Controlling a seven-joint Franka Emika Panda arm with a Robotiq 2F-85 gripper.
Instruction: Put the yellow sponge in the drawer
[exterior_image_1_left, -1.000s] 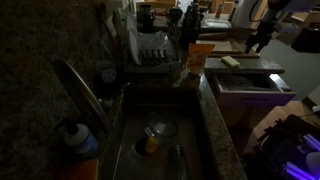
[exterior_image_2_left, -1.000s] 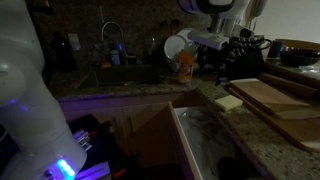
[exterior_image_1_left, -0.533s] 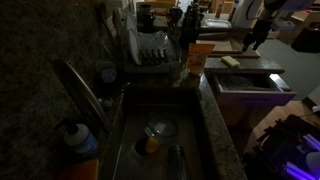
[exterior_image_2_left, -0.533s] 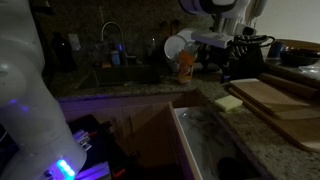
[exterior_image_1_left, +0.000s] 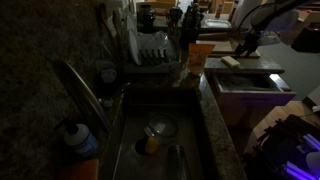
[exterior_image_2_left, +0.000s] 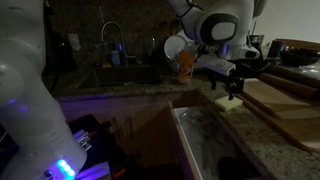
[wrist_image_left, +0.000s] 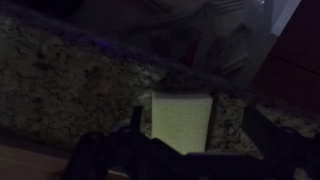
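Observation:
The yellow sponge (wrist_image_left: 181, 120) lies flat on the speckled granite counter. It also shows in both exterior views (exterior_image_1_left: 231, 62) (exterior_image_2_left: 229, 103), next to the open drawer (exterior_image_1_left: 246, 82) (exterior_image_2_left: 205, 140). My gripper (wrist_image_left: 196, 128) hangs open right over the sponge, one finger on each side of it, not closed on it. In both exterior views the gripper (exterior_image_1_left: 244, 45) (exterior_image_2_left: 236, 84) sits just above the sponge.
A wooden cutting board (exterior_image_2_left: 283, 103) lies beside the sponge. An orange pouch (exterior_image_1_left: 199, 55) (exterior_image_2_left: 185, 66) stands near the sink (exterior_image_1_left: 155, 130). A dish rack with plates (exterior_image_1_left: 150, 50) stands at the back. A faucet (exterior_image_1_left: 80, 85) arches over the sink.
The arm has moved a little down and to the side; the gripper now hovers right above the sponge, fingers open on either side.

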